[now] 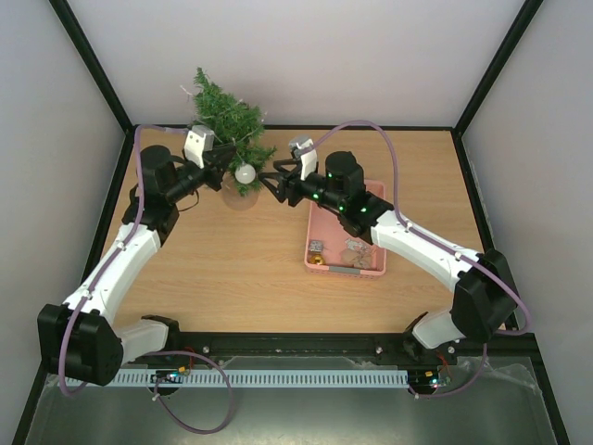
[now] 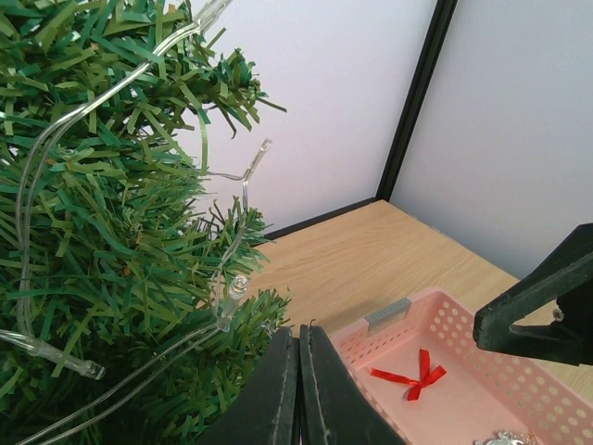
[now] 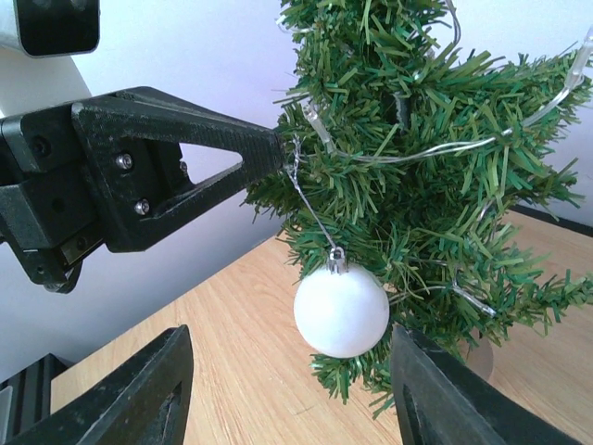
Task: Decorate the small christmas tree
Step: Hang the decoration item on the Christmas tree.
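The small christmas tree point(image 1: 227, 116) stands at the back of the table, dark green with a clear light string point(image 2: 232, 287) wound through it. A white ball ornament point(image 1: 245, 173) hangs by a thin thread against its lower branches point(image 3: 435, 167). My left gripper point(image 1: 225, 158) is shut on the top of that thread; in the right wrist view its tip point(image 3: 281, 148) pinches the thread above the ball point(image 3: 341, 311). In its own view the left gripper point(image 2: 298, 329) shows its jaws pressed together beside the tree point(image 2: 102, 232). My right gripper point(image 3: 289, 336) is open, one finger on each side of the ball, not touching it.
A pink basket point(image 1: 345, 271) sits right of the tree, with a red ribbon bow point(image 2: 419, 378) and a few small ornaments point(image 1: 316, 248) in it. White walls with black frame posts close off the back and the sides. The right arm reaches over the basket.
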Controlling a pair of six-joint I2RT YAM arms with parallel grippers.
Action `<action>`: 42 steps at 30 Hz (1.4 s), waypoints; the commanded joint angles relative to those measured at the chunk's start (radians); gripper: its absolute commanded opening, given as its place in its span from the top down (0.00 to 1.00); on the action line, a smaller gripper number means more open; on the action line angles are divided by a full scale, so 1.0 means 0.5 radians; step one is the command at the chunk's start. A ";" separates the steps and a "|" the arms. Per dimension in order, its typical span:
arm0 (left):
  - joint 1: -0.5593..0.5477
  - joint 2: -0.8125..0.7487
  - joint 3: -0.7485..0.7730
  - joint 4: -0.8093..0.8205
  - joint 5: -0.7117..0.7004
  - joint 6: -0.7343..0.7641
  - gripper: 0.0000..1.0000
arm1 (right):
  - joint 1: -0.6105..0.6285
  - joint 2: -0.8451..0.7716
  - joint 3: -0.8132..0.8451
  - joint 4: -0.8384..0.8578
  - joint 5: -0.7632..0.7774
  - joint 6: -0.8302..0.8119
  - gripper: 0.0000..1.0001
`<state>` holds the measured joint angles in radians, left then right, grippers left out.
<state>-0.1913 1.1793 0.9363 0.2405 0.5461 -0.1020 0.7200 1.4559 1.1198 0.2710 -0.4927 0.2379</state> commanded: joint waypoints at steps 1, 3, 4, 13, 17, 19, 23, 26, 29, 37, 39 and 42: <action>-0.005 -0.031 0.069 0.037 0.052 -0.021 0.98 | -0.004 0.042 0.029 0.148 0.018 -0.010 0.44; -0.009 -0.051 0.083 0.021 0.088 -0.021 0.98 | -0.002 0.075 0.064 0.154 0.009 -0.064 0.47; -0.010 -0.061 0.086 0.007 0.119 -0.016 0.98 | -0.004 0.088 0.086 0.146 0.005 -0.094 0.49; -0.015 -0.175 0.075 -0.104 0.373 -0.026 0.98 | 0.007 0.156 0.114 0.176 -0.074 -0.122 0.43; -0.024 -0.203 0.067 -0.112 0.388 -0.043 0.98 | 0.069 0.213 0.099 0.216 -0.081 -0.111 0.37; -0.025 -0.212 0.067 -0.103 0.389 -0.061 0.98 | 0.099 0.232 0.103 0.209 -0.067 -0.134 0.34; -0.037 -0.219 0.066 -0.044 0.408 -0.114 0.98 | 0.135 0.267 0.103 0.249 -0.085 -0.151 0.33; -0.039 -0.226 0.079 -0.030 0.412 -0.141 0.98 | 0.141 0.294 0.098 0.316 -0.082 -0.160 0.33; -0.044 -0.237 0.091 -0.029 0.411 -0.161 0.98 | 0.143 0.322 0.088 0.380 -0.074 -0.163 0.35; -0.044 -0.242 0.089 0.033 0.417 -0.230 0.98 | 0.142 0.319 0.044 0.405 -0.108 -0.172 0.39; -0.044 -0.243 0.095 0.041 0.417 -0.244 0.98 | 0.143 0.312 0.015 0.426 -0.090 -0.176 0.37; -0.044 -0.249 0.098 0.062 0.425 -0.265 0.98 | 0.141 0.321 0.017 0.423 -0.098 -0.171 0.36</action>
<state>-0.2092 1.0729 0.9524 0.2241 0.7345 -0.2134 0.7898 1.6138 1.1423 0.4362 -0.5377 0.1608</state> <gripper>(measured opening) 0.028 0.637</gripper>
